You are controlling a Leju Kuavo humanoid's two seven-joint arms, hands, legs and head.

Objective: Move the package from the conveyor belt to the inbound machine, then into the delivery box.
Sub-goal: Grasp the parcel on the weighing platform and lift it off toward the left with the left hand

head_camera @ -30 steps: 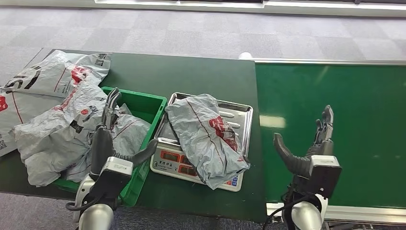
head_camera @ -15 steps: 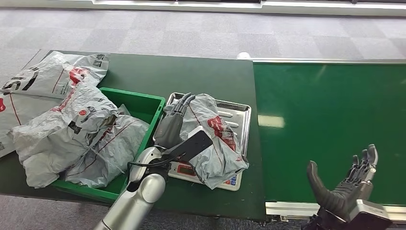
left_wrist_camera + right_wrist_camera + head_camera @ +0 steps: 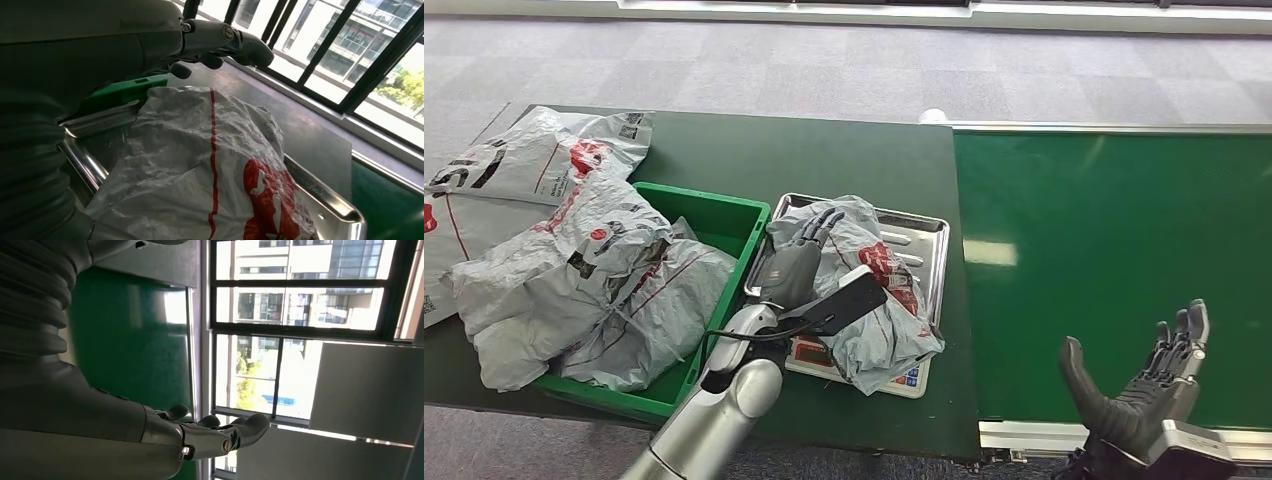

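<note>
A grey package [image 3: 902, 330] with red print lies crumpled on the steel tray [image 3: 921, 240] of the inbound scale. My left hand [image 3: 799, 268] hovers over the package's near-left part with fingers stretched out and thumb spread wide, holding nothing. In the left wrist view its fingers [image 3: 220, 42] stand above the package [image 3: 215, 170], with a gap between them. The green delivery box [image 3: 724, 208] sits just left of the scale, piled with grey bags. My right hand [image 3: 1139, 400] is open, palm turned inward, low over the front edge of the green conveyor belt [image 3: 1114, 230].
Several more grey bags [image 3: 534, 155] spill over the box's left side and across the dark green table [image 3: 824, 150]. The tray's steel rim [image 3: 325, 195] runs around the package. In the right wrist view, the right hand [image 3: 210, 435] floats above the belt [image 3: 130, 340].
My left hand swung from above the green box rightward to over the package on the scale. My right hand slid rightward near the belt's front edge.
</note>
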